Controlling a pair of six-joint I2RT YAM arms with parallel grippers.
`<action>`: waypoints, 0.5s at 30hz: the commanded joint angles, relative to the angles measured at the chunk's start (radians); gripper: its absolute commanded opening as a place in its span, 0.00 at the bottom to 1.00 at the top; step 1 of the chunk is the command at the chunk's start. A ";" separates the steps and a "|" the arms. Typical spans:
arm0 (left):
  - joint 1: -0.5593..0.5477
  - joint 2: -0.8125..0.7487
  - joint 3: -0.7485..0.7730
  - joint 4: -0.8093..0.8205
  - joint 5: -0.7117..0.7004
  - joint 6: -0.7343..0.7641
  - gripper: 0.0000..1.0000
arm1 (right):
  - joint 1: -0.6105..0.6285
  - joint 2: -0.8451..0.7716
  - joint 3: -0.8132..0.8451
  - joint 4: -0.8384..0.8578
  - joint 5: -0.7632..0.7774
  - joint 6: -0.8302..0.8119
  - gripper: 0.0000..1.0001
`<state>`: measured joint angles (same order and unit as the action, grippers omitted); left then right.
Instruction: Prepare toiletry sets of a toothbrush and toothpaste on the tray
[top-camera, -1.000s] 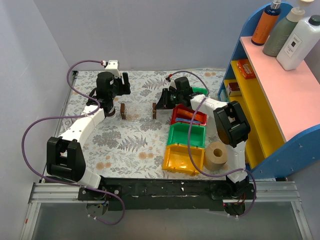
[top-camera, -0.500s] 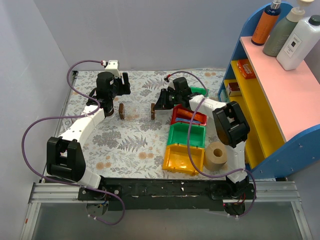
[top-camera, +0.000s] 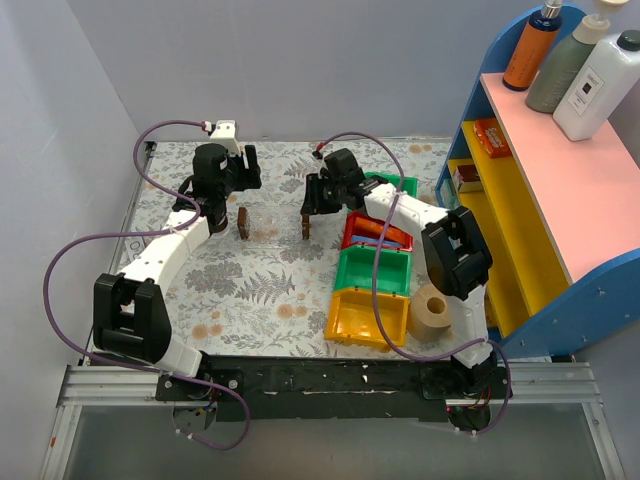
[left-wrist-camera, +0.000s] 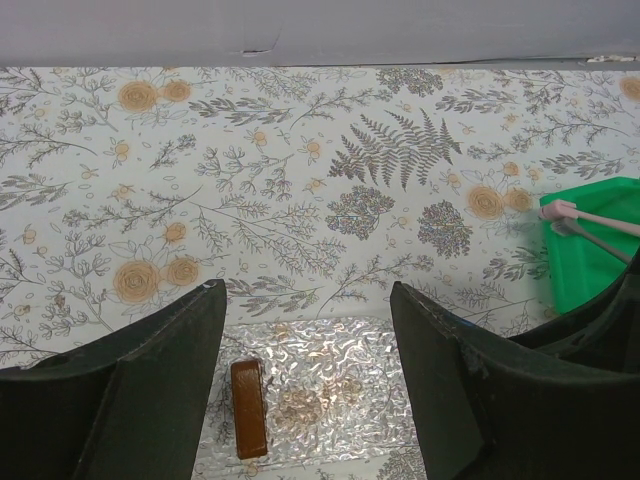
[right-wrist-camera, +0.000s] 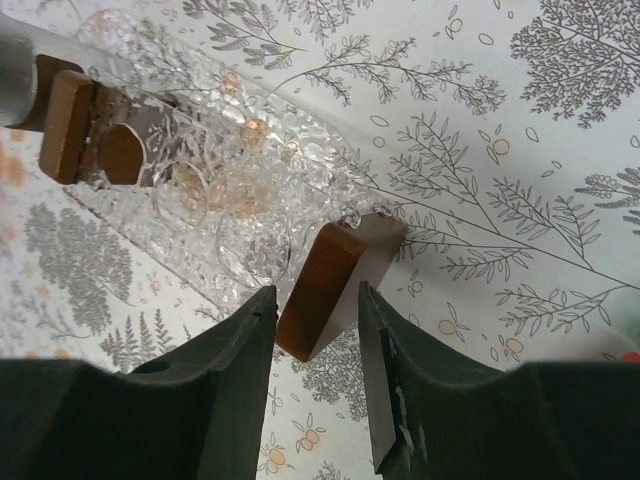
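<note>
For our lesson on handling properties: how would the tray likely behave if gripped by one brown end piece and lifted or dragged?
The tray looks like thin clear plastic, so probably light and easy to slide. Its brown end pieces look solid, likely the firmest grip. Lifted by one end, the thin floor might flex or tilt.

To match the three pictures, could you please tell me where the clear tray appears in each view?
Top external: the tray lies centre-left, left of the red bin.
Left wrist: the tray sits at the bottom edge, centre, one brown end piece showing.
Right wrist: the tray runs from upper left to centre, a brown end piece low in the middle.
Shared landmark: the fern-print table cover, under it in all three.
</note>
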<state>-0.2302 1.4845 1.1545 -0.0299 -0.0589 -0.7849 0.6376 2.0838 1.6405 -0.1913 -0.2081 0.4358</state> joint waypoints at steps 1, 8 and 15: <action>0.006 -0.032 0.007 -0.001 0.008 -0.004 0.67 | 0.033 -0.007 0.059 -0.085 0.153 -0.057 0.48; 0.006 -0.047 0.002 0.002 0.010 -0.005 0.67 | 0.076 0.018 0.107 -0.141 0.269 -0.068 0.49; 0.006 -0.058 -0.001 0.005 0.008 -0.007 0.67 | 0.094 0.038 0.148 -0.174 0.318 -0.054 0.48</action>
<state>-0.2302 1.4834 1.1545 -0.0299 -0.0586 -0.7898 0.7219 2.0968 1.7260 -0.3443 0.0494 0.3859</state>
